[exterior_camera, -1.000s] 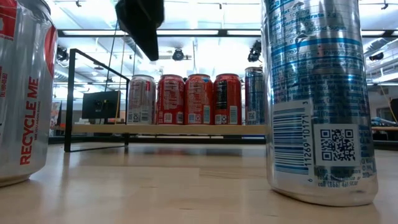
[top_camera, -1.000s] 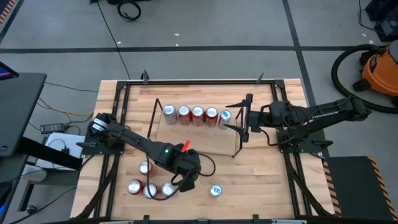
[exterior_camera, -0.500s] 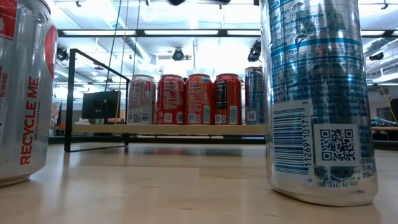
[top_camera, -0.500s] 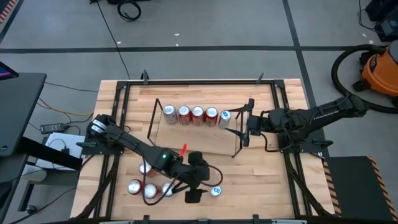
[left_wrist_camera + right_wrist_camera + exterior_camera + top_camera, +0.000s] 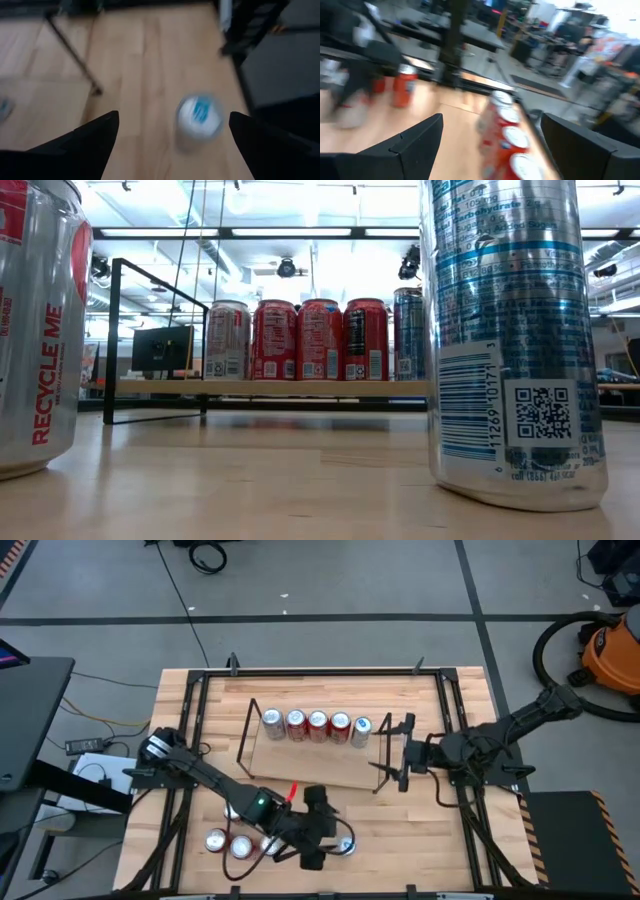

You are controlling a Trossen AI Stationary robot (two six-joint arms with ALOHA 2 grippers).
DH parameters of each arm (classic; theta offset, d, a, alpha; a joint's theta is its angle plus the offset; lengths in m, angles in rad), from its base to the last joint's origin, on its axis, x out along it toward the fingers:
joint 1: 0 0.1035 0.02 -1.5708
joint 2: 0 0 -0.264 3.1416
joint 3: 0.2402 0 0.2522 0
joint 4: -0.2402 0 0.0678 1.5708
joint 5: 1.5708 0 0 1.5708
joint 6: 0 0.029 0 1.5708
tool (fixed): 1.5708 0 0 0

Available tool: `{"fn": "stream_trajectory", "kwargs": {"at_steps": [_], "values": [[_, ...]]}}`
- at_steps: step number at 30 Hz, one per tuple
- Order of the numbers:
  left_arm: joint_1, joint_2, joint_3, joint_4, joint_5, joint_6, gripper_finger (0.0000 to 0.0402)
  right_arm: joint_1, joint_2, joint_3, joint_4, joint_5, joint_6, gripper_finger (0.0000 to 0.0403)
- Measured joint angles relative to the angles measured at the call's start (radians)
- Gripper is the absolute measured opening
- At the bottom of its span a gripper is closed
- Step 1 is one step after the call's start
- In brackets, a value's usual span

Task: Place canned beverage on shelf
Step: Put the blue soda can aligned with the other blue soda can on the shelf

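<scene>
We look down on a light-wood table (image 5: 420, 830) edged with black rails; it stands on a grey floor (image 5: 330, 580) crossed by dark seams.

At the near edge, the left tool (image 5: 318, 828) hangs over a blue-and-silver can (image 5: 346, 846), which stands alone on the table; the tool's two fingers are spread wide, one on each side of the can, and grip nothing. In the left wrist view the can's top shows between the two dark fingers (image 5: 85, 145).

Just beside it, toward the left arm's side, we count four red-and-silver cans (image 5: 216, 840) standing on the table, partly hidden by the arm.

Farther back lies the shelf (image 5: 310, 762), a small light-wood board with thin black wire frames at its short ends. On it stand five cans in one row (image 5: 317, 724): one silver, three red, and one blue-and-silver at the end nearest the right arm. The low view shows the same five upright on the board.

The right tool (image 5: 401, 753) hovers just beside the shelf's wire frame at that end, its fingers apart and empty.

Beyond the table we note an orange vacuum (image 5: 610, 650) with a black hose at the far right, and cables (image 5: 95, 745) on the floor at the left. The low view shows ceiling lights (image 5: 300, 230) in the room behind.
</scene>
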Motion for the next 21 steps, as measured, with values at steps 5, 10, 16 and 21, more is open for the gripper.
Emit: {"fn": "stream_trajectory", "kwargs": {"at_steps": [5, 10, 16, 21], "values": [[-0.006, -0.007, 0.000, -0.217, -0.109, -0.086, 0.0389, 0.039, 0.024, 0.001, -0.009, -0.017, 0.071, 0.0347], [-0.031, -0.011, -0.001, -0.299, -0.194, -0.017, 0.0385, 0.061, 0.123, 0.061, -0.059, -0.016, 0.141, 0.0347], [-0.065, -0.107, -0.024, -0.411, -0.315, -0.002, 0.0351, 0.092, 0.246, 0.162, -0.136, -0.020, 0.210, 0.0347], [-0.086, -0.211, -0.135, -0.347, -0.370, 0.027, 0.0326, 0.125, 0.340, 0.254, -0.161, -0.004, 0.239, 0.0347]]}}
